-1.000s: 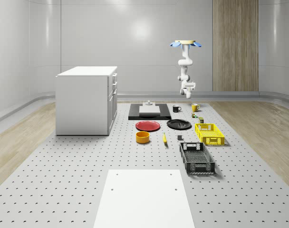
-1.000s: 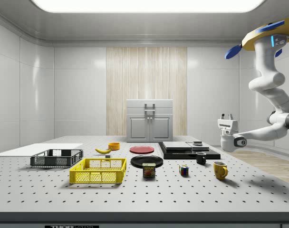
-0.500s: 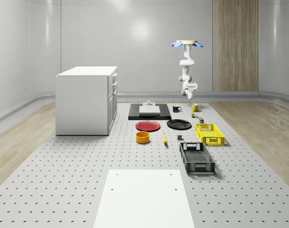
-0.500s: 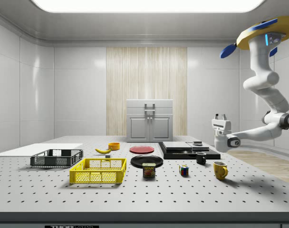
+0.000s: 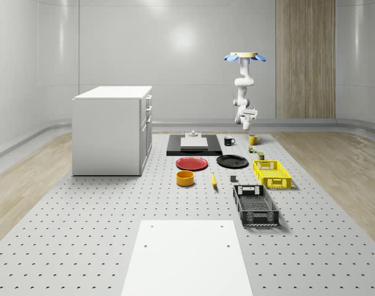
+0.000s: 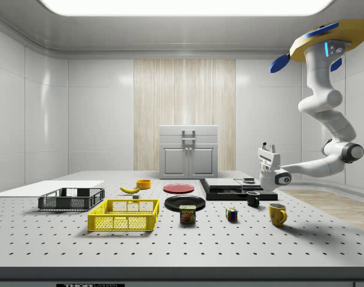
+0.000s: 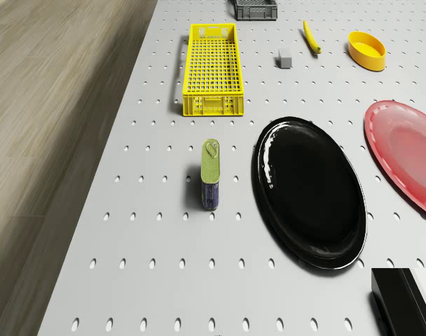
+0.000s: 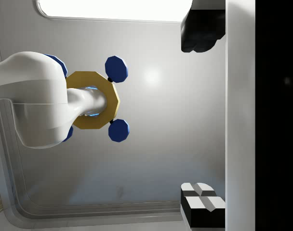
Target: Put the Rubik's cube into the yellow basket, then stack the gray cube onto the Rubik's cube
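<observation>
Both steps: undone; I judged the whole task was left.
Tabletop: flat matte gray plate, dotted with regular holes.
Drone: hovered above the tabletop's far right corner as the whole-scene view showed it; yellow octagonal body, blue rotors, glossy white jointed arm.
Yellow basket: oblong plastic lattice crate along the right edge, nothing inside.
Gripper: empty, black-padded fingers spread wide, pointed upward, well above the tabletop.
Rubik's cube: small block with multicolored tiled faces, on the bare tabletop, well apart from the basket.
Gray cube: plain matte block, near the basket's inner side.
</observation>
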Robot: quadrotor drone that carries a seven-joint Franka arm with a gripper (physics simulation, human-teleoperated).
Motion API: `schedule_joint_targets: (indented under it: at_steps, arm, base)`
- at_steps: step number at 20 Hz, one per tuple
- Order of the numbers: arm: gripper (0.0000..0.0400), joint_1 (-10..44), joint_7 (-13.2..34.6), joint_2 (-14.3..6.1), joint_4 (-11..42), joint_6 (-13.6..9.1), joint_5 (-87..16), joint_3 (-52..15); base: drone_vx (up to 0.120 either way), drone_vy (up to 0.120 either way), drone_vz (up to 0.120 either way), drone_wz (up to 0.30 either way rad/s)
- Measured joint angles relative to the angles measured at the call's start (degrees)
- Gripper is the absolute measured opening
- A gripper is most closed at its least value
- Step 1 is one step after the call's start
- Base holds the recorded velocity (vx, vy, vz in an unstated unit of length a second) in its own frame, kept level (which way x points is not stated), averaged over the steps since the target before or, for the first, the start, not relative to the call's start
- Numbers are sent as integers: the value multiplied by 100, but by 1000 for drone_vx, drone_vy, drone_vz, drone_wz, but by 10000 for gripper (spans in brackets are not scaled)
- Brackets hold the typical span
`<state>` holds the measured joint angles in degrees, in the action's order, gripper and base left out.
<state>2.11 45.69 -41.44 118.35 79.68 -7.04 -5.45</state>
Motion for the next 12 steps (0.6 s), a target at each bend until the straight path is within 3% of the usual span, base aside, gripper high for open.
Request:
schedule_joint_targets:
  at_steps: [2, 7, 12]
  arm:
    - [400, 64, 39, -14, 39, 14, -289, -205]
    - [400, 352, 227, -92, 332, 75, -1572, -1101]
    - [400, 955, 716, -331, 1385, 194, -4043, -2701]
  base:
    - [120, 0, -20, 0]
    - [120, 0, -88, 0]
    - [120, 0, -120, 0]
